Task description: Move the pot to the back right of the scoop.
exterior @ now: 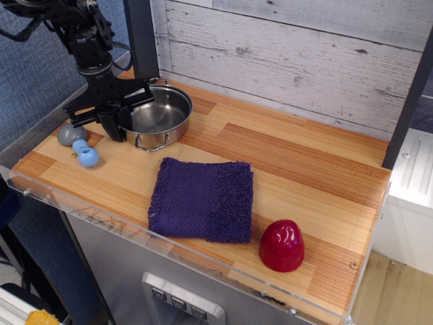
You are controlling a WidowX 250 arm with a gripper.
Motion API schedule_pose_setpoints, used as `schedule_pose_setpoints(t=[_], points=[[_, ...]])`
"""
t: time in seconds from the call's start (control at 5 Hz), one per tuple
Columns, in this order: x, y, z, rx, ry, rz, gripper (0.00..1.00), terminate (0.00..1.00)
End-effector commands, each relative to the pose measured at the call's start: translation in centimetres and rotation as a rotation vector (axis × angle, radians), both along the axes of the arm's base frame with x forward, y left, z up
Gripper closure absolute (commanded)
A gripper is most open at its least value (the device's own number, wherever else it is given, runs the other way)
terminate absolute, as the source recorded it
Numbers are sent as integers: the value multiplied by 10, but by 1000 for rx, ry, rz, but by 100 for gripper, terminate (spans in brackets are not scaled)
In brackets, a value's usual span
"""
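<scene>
A black robot gripper (pixel 116 116) is reaching down at the back left of a wooden table (pixel 304 169), its fingers pinching the left rim of the pot (pixel 157 116). The pot is sitting just right of, and slightly behind, the scoop (pixel 78 143). A purple cloth (pixel 201 200) and red dome (pixel 281 245) are lying nearer the front.

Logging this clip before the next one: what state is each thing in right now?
pot: upright, empty, on the table beside the scoop, rim in the gripper
gripper: shut on the pot's left rim
scoop: lying flat, untouched
purple cloth: folded, flat
red dome: upright
</scene>
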State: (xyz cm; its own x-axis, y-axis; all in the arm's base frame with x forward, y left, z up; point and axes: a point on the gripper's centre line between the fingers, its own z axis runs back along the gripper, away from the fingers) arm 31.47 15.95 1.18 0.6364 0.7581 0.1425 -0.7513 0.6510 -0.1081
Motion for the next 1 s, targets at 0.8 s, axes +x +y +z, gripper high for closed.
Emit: schedule_pose_setpoints(t=[0.8], points=[[-8, -11, 79, 76, -132, -10, 0, 0]])
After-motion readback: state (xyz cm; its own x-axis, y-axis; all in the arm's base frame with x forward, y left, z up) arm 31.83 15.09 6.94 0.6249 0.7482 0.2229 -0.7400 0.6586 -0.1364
